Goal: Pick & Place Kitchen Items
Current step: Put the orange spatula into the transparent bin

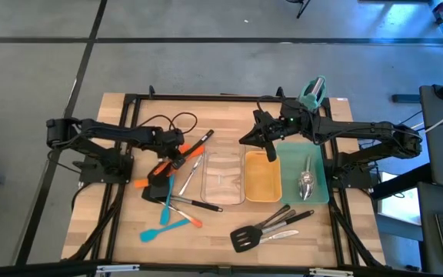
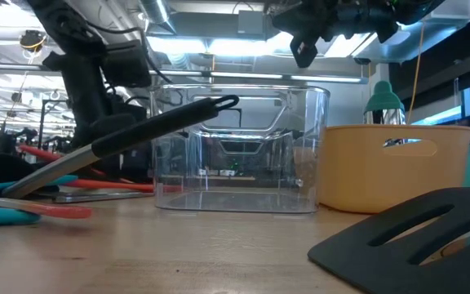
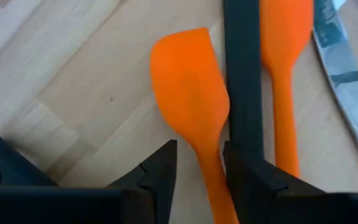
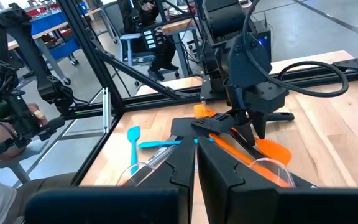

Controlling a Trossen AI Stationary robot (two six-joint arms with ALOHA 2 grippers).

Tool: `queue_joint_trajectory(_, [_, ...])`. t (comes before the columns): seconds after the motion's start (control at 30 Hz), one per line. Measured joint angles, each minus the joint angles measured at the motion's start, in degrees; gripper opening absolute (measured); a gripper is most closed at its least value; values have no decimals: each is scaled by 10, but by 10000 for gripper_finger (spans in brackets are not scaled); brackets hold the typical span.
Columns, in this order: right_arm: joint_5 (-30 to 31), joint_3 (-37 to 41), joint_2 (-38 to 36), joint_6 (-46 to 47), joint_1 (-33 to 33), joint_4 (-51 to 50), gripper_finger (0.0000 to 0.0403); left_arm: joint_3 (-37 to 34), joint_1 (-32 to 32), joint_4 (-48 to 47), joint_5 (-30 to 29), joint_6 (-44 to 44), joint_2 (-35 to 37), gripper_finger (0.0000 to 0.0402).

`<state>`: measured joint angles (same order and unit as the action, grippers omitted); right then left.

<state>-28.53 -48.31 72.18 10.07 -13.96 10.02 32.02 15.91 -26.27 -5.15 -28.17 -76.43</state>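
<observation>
While the left gripper (image 3: 199,167) sits low over the left half of the bench (image 1: 114,231), its fingers (image 3: 159,171) are spread on either side of the handle of an orange spatula (image 3: 191,102); whether they press it I cannot tell. A second orange spatula (image 3: 284,74) lies just beside it, past a black handle (image 3: 244,81). Blue spatulas (image 1: 162,228) lie nearer the bench's front-left corner, a black slotted turner (image 1: 256,233) near the front edge, and steel spoons (image 1: 307,183) in the green tray (image 1: 323,192) at the right. The right gripper (image 1: 270,155) hangs above the yellow tray (image 1: 261,188), beside the clear tray (image 1: 223,181), fingers pressed together, holding nothing.
</observation>
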Motion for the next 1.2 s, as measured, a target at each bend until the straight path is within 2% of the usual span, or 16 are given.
queue_joint_trajectory(0.27, [0, 0, 0, 0, 0, 0, 20, -3, 3, -12, 12, 7, -1, 27])
queue_joint_trajectory(0.4, [0, 0, 0, 0, 0, 1, 20, 4, 11, -17, -8, 11, -1, 25])
queue_joint_trajectory(0.6, [0, 0, 0, 0, 0, 2, 20, 39, 9, -31, -78, 4, 1, 25])
queue_joint_trajectory(0.87, [-2, 0, 0, 36, 0, 0, 20, 88, -2, -84, -143, -78, 28, 25])
queue_joint_trajectory(1.03, [-7, 0, 0, 76, 0, -17, 21, 127, -27, -104, -172, -112, 78, 25])
queue_joint_trajectory(1.2, [-7, 0, -2, 98, 0, -43, 21, 171, -92, -78, -195, -147, 113, 25])
